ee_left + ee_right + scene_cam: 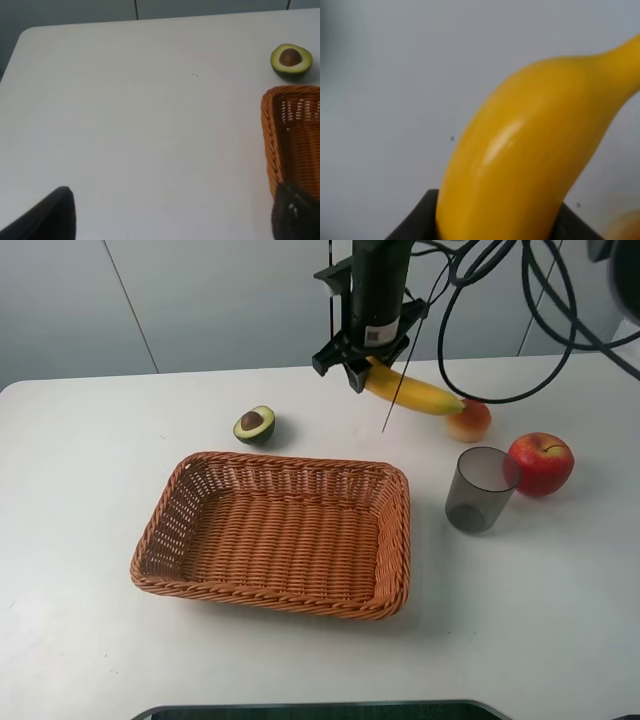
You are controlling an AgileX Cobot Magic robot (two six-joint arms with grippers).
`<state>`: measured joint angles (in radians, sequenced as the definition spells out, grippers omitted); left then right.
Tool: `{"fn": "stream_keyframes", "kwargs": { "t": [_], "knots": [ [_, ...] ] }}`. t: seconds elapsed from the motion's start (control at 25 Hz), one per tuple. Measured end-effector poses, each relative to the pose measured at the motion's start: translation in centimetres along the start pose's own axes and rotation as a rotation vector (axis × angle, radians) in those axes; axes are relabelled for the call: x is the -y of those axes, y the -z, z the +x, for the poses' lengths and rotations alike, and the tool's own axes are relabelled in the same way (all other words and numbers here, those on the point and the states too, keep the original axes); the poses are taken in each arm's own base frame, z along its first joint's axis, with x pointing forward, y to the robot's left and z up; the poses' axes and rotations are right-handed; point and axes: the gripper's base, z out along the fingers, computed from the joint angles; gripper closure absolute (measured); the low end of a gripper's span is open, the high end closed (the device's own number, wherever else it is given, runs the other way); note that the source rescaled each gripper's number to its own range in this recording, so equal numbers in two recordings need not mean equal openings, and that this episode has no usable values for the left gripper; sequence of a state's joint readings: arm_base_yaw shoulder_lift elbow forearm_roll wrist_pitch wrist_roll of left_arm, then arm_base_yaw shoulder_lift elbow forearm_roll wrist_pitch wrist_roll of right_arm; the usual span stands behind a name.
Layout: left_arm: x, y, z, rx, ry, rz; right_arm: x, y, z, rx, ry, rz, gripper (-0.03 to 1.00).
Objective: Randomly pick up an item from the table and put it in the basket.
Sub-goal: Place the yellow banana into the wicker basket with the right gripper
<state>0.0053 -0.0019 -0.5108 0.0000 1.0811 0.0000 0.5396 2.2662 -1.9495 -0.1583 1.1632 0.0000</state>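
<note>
Desk (80, 490) surface, plain white, fills the left side of the high view. In the left wrist view, the left fingers (50, 215) are spread wide, one dark tip at each lower corner. Only bare desk (125, 125) lies between them, and the far tip is close to the end wall of the basket (272, 140). The basket (270, 585), woven and orange-brown, sits on the desk a little left of the middle. Its inside shows only weave. Behind its far rim, and apart from it, half an avocado (255, 425) lies with its cut face and brown stone up; the same half shows in the left wrist view (291, 60) beyond the basket's corner. Right of the avocado the right arm hangs down from the top edge, and the right fingers (357, 378) are closed on one end of the banana (415, 392). The banana is behind the basket, not over it, and slopes down to the right. Up close, it (520, 165) rises out of the dark fingers (420, 222) against blurred desk (380, 75). Its far tip overlaps a small orange-pink fruit (472, 422); whether they touch cannot be told. Nearer the camera stands a grey see-through cup (480, 490), upright, with a red apple (542, 462) just beside it on the right. Black cables (500, 340) loop above them.
</note>
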Motion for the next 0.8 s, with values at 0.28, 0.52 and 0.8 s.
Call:
{"fn": "stream_keyframes", "kwargs": {
  "t": [0.28,0.52,0.8],
  "knots": [
    [0.0,0.0,0.0,0.000,0.000,0.000,-2.3,6.9,0.6,0.093,0.188,-0.063,0.92],
    [0.0,0.0,0.0,0.000,0.000,0.000,-7.9,9.3,1.4,0.138,0.347,-0.197,0.92],
    [0.0,0.0,0.0,0.000,0.000,0.000,-13.2,9.5,3.1,0.108,0.501,-0.236,0.92]
  ]
}}
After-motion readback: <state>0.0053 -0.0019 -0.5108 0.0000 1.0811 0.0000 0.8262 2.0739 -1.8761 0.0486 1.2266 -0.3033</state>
